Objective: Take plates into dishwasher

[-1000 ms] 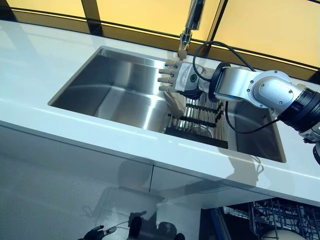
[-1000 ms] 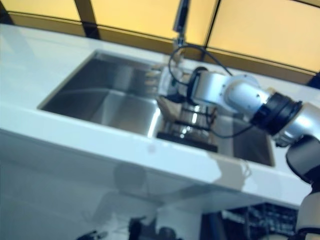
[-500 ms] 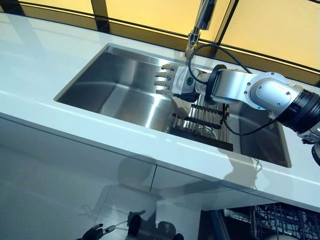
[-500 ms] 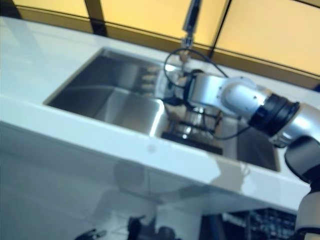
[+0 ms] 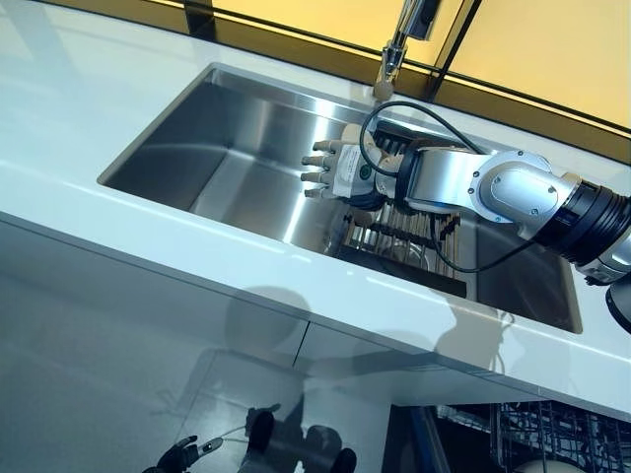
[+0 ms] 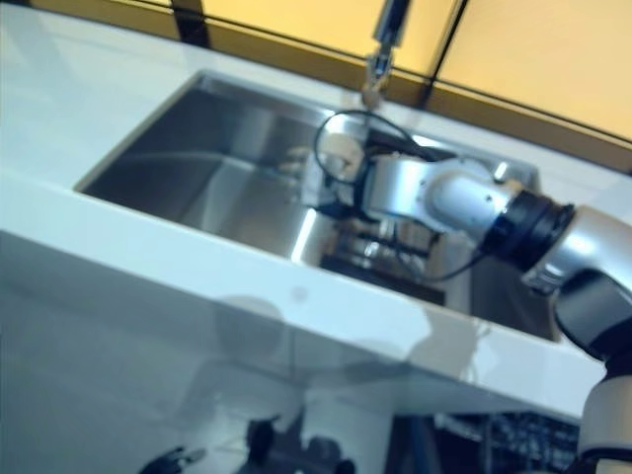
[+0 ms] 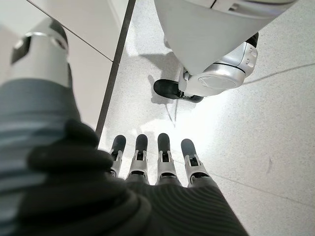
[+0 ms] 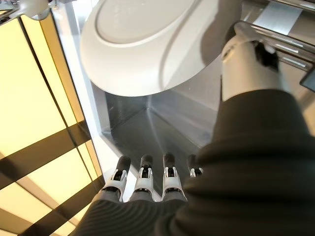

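A: Where is the plate point(image 8: 147, 44)?

B: In the sink point(image 5: 237, 148), standing on edge in the dark dish rack point(image 5: 404, 236) at the sink's right end. The right wrist view shows its white underside and foot ring from close by, just past the thumb.

A: Does the right hand point(image 5: 340, 172) have it?

B: No. The fingers point(image 8: 142, 179) are straight and spread, pointing toward the sink's empty left half. The thumb sits beside the plate's rim, but I cannot tell whether it touches. The hand is released, holding nothing.

A: And the left hand point(image 7: 152, 167)?

B: It hangs low, near the floor point(image 7: 256, 128), well apart from the sink. Its fingers are straight and loose, with only pale speckled floor past them. It also shows small at the bottom edge of the left eye view.

A: What surrounds the sink?

B: A white bench point(image 5: 79, 108) all round. A tap point(image 5: 399, 44) rises behind the sink. An open dishwasher's wire rack point(image 5: 562, 439) shows at the lower right, below the bench.
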